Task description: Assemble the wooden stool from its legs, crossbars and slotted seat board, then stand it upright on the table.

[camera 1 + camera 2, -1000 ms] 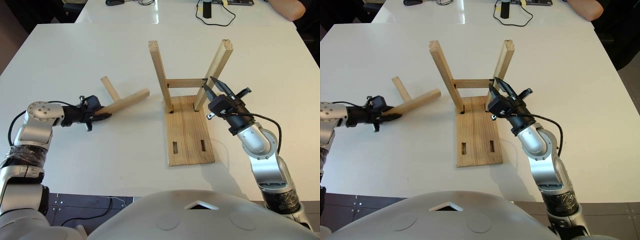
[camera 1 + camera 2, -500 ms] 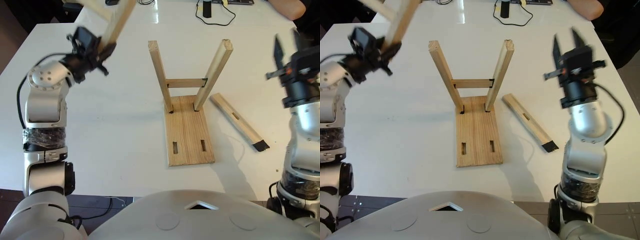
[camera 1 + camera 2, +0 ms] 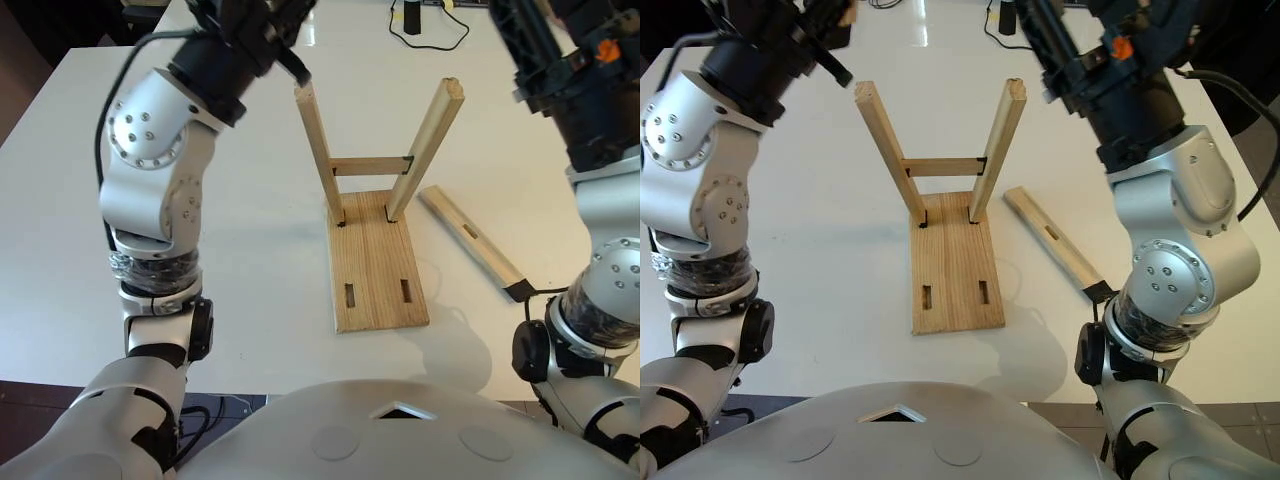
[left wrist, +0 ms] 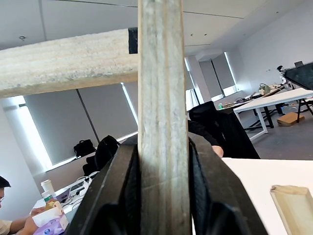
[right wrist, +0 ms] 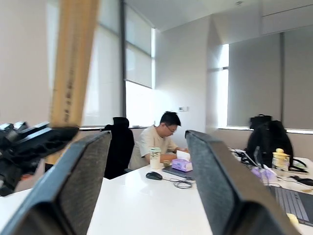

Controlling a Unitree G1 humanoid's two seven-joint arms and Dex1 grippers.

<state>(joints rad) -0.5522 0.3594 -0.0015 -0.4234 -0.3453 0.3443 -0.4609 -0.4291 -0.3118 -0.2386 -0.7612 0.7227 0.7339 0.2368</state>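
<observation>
Done so far: 2 legs (image 3: pixel 320 150) are standing in the far slots of the seat board (image 3: pixel 375 265), which is lying flat on the bench (image 3: pixel 240 220). A crossbar (image 3: pixel 370 166) is bridging them partway up.

Left to do: the 2 near slots (image 3: pixel 350 295) are sitting empty. Judging by that, roughly half the job is waiting: the second pair of legs is needing to be joined and seated, and the stool is then needing to be turned onto its feet.

Left claw: the left claw (image 4: pixel 164 196) is clenching a held leg (image 4: pixel 161 73) high above the far left of the bench, with a second bar (image 4: pixel 63 61) jutting sideways from it.

Right claw: the right claw (image 5: pixel 144 191) is hovering high over the right side of the bench, its fingers spread wide and grasping nothing.

Loose leg: a loose leg (image 3: pixel 470 242) is lying flat on the bench just right of the seat board, apart from it, with a dark mark at its near end and a slot cut in its face.

Around: a black cylinder (image 3: pixel 413 17) and its cable (image 3: pixel 440 40) are sitting at the far edge, well apart from the work.

In the way: the upright frame is rising between the 2 arms, so any swing across is likely risking a knock. The loose leg is also crowding the board's right side.
</observation>
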